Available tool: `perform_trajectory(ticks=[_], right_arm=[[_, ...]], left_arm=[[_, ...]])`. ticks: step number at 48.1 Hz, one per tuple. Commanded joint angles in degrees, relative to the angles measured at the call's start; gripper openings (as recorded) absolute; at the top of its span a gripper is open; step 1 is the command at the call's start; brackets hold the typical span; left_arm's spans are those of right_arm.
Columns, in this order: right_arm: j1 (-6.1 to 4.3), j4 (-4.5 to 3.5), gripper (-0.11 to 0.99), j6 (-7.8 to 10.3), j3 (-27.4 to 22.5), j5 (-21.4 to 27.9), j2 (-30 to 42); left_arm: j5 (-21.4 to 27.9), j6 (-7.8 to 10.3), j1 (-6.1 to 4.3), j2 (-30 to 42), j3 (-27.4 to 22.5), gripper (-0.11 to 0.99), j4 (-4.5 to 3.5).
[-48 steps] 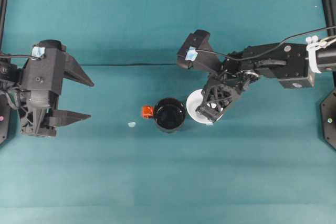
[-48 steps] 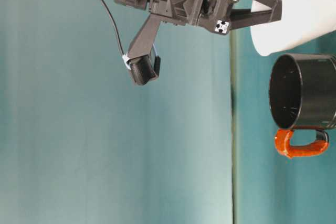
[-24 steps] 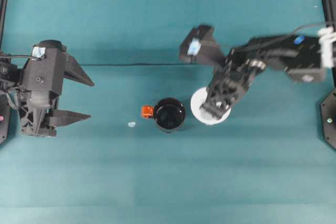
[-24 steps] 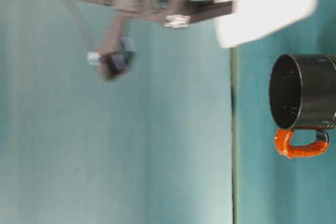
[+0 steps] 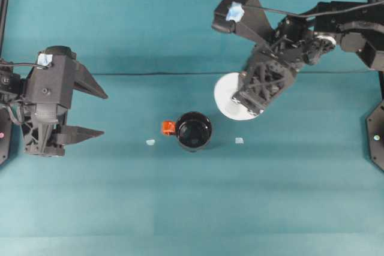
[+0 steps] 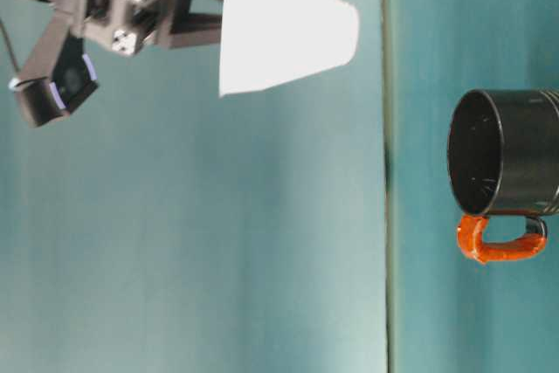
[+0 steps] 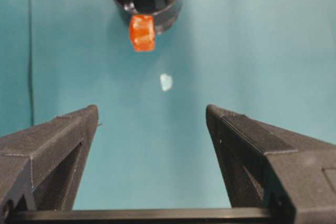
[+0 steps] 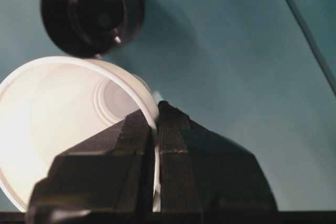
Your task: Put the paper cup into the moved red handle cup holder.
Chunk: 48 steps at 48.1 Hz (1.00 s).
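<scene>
One paper cup [image 5: 231, 95] hangs high, its rim pinched tight in my right fingers [image 8: 153, 129]. I should carry it level until the red handle cup holder [image 5: 193, 130] sits straight below my fingers, then lower slowly.

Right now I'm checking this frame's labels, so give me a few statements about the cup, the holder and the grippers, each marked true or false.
1. The paper cup is lifted clear of the table. True.
2. The right gripper pinches the cup's rim, one of its jaws inside the cup and one outside. True.
3. The paper cup already sits inside the red handle cup holder. False: the holder is empty and the cup hangs apart from it.
4. The left gripper is shut on the holder's handle. False: its jaws are wide open, short of the holder.
5. The holder lies tipped on its side. False: it stands upright.
</scene>
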Motion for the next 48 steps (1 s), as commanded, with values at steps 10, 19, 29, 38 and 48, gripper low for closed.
perform_trajectory(ticks=[10, 19, 29, 38, 48], right_arm=[[1.85, -0.09, -0.11, -0.09, -7.6, -3.5, 5.4], [3.69, -0.18, -0.11, -0.18, -10.4, -3.7, 11.2], [5.45, -1.67, -0.11, 0.09, -9.1, -6.8, 15.1], [6.06, -2.11, -0.11, 0.26, -6.7, -11.3, 18.1], [6.15, -2.55, -0.11, 0.18, -6.3, -12.0, 20.1]], left_arm=[[-0.4, -0.09, -0.09, -0.2, -0.7, 0.9, 0.26], [-0.4, -0.09, -0.09, -0.1, -0.7, 0.9, 0.09], [-0.4, -0.09, -0.09, -0.2, -0.6, 0.9, 0.09], [-0.4, -0.09, -0.09, -0.1, -0.5, 0.9, 0.09], [-0.4, -0.09, -0.09, -0.1, -0.5, 0.9, 0.26]])
